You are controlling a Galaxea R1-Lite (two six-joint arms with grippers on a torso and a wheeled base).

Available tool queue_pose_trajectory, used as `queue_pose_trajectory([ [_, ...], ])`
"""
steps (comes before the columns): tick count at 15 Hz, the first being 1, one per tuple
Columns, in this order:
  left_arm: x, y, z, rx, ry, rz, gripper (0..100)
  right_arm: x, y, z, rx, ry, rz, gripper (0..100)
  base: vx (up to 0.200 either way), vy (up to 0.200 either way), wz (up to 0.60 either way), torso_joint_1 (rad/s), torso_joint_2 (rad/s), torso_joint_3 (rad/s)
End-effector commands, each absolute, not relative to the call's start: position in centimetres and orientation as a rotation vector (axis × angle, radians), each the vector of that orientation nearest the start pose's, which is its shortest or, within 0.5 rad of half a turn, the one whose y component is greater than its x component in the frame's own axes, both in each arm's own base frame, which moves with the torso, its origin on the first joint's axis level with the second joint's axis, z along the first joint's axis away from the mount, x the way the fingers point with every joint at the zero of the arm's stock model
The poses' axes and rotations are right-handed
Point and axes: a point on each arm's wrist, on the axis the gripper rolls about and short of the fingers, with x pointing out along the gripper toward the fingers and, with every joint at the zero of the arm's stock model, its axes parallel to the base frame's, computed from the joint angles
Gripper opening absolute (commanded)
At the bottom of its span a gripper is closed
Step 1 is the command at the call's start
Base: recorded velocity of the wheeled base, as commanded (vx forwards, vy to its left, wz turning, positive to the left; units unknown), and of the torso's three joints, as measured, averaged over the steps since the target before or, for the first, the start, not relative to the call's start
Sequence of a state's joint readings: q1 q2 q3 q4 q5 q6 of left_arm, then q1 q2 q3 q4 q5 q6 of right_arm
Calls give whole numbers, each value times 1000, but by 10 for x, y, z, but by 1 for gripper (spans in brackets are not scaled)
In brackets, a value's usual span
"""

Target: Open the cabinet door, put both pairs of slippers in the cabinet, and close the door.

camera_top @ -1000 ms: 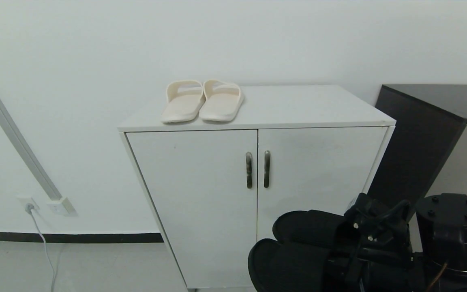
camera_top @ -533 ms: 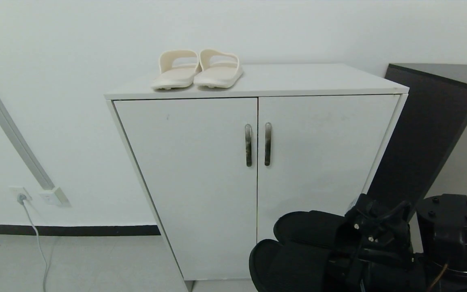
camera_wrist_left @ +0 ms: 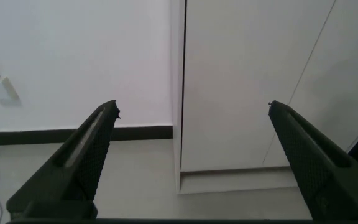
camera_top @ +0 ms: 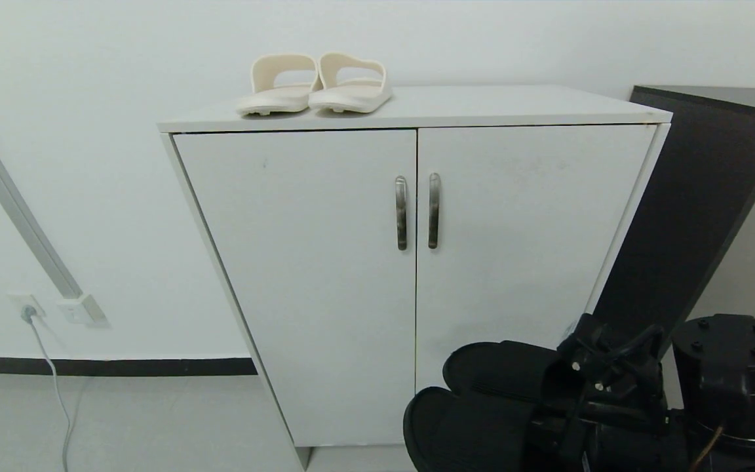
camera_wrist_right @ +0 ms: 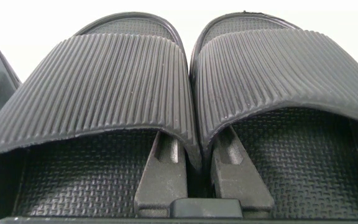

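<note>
**Black pair clamped, doors shut**

Right tool [camera_wrist_right: 194, 180] is pinched on the black slippers [camera_wrist_right: 129, 81], one finger under each strap. Left tool [camera_wrist_left: 192, 107] is spread apart, facing the cabinet [camera_wrist_left: 241, 81] corner, open floor [camera_wrist_left: 135, 162] below. Beyond both, doors [camera_top: 515, 229] closed. Cream slippers [camera_top: 315, 85] sit on the cabinet top, high above.

Left gripper [camera_wrist_left: 192, 106]: two long, flat fingers [camera_wrist_left: 82, 152] are being seen, matte black and tapering to blunt tips, with a finely dotted inner face on one.

Right gripper [camera_top: 603, 370]: black housing is being shown, studded with small silver screws [camera_top: 574, 365]. Its fingers [camera_wrist_right: 161, 177] are being seen as dark grey and stepped.

Right arm [camera_top: 731, 367]: a glossy black round joint cap is being noted, ringed with dark bolts [camera_top: 702, 322]. A thin brown cable [camera_top: 712, 442] is being seen beneath it.
</note>
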State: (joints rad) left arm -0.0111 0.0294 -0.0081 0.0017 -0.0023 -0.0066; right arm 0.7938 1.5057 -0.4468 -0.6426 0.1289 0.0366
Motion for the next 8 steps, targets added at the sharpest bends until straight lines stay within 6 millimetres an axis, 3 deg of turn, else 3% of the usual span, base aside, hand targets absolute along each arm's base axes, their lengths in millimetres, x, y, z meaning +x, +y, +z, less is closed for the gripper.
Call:
queue_pose_trajectory([
  [1,-22,0,88,-9,11,-11,100,156,163,142,-108,427,903,0,0,0,0,0,0,0],
  [2,-23,0,101,-20,-11,-12,100,156,163,142,-107,425,903,0,0,0,0,0,0,0],
  [3,-19,0,132,-113,8,-67,100,156,163,142,-111,429,905,0,0,0,0,-7,183,178],
  [8,31,-8,164,-122,149,-295,100,156,164,142,-109,426,906,0,0,0,0,1,46,33],
])
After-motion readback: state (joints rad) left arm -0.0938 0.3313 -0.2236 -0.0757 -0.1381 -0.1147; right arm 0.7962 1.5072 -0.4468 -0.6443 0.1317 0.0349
